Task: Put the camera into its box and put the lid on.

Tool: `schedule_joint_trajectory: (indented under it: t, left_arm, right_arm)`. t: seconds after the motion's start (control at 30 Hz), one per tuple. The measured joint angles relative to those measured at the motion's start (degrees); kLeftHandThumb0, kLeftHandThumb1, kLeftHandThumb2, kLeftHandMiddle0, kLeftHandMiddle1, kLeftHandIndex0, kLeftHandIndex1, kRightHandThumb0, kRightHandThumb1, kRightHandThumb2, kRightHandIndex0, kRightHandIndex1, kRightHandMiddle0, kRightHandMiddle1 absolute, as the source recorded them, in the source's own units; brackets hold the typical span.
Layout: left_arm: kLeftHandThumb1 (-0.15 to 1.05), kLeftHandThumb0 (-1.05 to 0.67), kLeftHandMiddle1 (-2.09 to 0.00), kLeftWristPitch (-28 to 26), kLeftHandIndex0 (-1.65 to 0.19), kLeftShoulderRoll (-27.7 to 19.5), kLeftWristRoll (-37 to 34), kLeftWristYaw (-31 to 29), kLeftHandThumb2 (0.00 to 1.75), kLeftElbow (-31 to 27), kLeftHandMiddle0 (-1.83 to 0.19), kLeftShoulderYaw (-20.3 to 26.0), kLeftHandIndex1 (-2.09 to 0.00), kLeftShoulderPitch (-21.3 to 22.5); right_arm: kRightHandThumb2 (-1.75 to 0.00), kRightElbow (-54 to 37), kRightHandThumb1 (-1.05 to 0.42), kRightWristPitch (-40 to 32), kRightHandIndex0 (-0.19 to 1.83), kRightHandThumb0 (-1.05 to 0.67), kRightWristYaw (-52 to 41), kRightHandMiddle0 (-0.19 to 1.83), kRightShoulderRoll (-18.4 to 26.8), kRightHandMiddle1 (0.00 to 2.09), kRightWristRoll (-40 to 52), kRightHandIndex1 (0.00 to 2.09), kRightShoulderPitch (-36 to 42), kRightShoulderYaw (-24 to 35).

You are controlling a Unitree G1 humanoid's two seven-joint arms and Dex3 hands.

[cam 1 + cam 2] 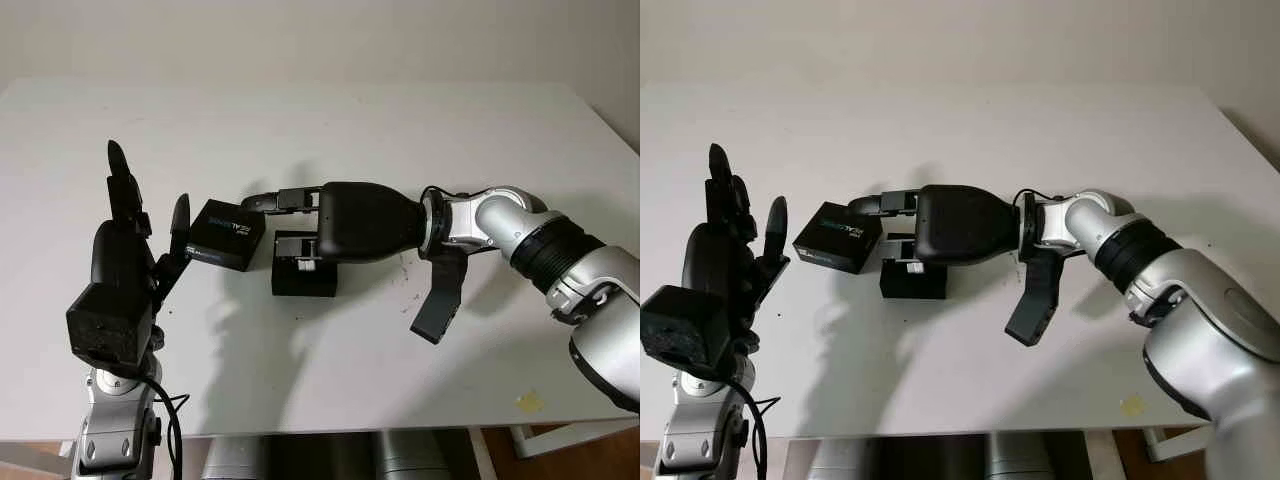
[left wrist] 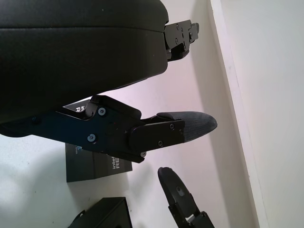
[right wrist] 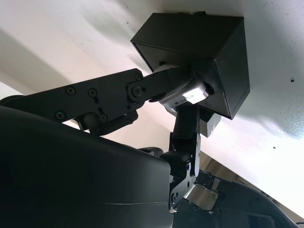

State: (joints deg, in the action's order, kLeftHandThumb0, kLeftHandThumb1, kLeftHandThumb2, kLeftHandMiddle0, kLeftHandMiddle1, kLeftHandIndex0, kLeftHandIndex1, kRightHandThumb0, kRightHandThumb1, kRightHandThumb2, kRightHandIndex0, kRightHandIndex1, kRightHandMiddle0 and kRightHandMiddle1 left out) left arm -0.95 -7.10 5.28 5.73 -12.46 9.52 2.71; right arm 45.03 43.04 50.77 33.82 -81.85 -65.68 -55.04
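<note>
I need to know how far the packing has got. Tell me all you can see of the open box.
The box is small, black and matte, probably card, standing open-topped on the white table, beside the lid, which lies a small gap away. The right hand reaches over it, holding a silvery camera at the opening, partly inside. The lid is not yet on.

Even, diffuse overhead light; white tabletop point(image 1: 330, 120) bright w/o hard glare. Soft shadows fall toward the viewer beneath the right hand point(image 1: 300, 215) and forearm, and beside the left hand point(image 1: 150, 235). Both head views sharp, slight vignetting at corners. Left wrist view: near hand shell dark, low detail. Right wrist view: white highlight on the camera point(image 3: 183, 95) at the box point(image 3: 199, 57) mouth; foreground shell underexposed.
</note>
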Motion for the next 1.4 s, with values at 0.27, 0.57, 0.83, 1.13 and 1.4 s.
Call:
schedule_joint_trajectory:
  t: [0.27,0.57,0.83,1.13,1.4]
  left_arm:
    - [1.05,-0.55,-0.05,0.0,0.19,0.0,-0.6,-0.3,0.52,0.0,0.18,0.0,0.0,0.0]
    - [1.05,-0.56,-0.05,-0.2,0.19,-0.1,-0.6,-0.6,0.52,0.0,0.18,0.1,-0.01,0.0]
    - [1.05,-0.56,-0.05,-0.8,0.19,-0.1,-0.5,-0.6,0.52,-0.1,0.17,0.1,-0.02,0.0]
    - [1.05,-0.56,-0.05,-1.2,0.19,-0.1,-0.5,-0.6,0.52,-0.3,0.18,0.1,-0.02,0.0]
    - [1.05,-0.55,-0.05,-1.3,0.19,-0.1,-0.9,-0.8,0.52,-0.5,0.19,0.2,0.0,-0.1]
  right_arm:
    - [-0.05,1.1,-0.96,2.1,0.36,-0.44,0.5,0.39,1.1,1.4,4.0,0.09,0.0,2.0]
    - [-0.05,2.2,-0.93,3.0,0.45,-0.43,3.5,0.41,1.7,1.39,7.2,0.14,0.0,5.7]
    - [-0.05,2.9,-0.94,3.3,0.45,-0.41,5.0,0.4,1.8,1.37,7.8,0.13,0.0,6.5]
    - [-0.07,3.3,-0.98,4.7,0.42,-0.4,-4.1,0.3,1.6,1.39,17.2,0.11,1.5,11.2]
    - [-0.06,-19.2,-0.97,-12.3,0.26,-0.64,-39.6,0.18,-0.8,0.69,44.0,0.03,21.4,26.5]
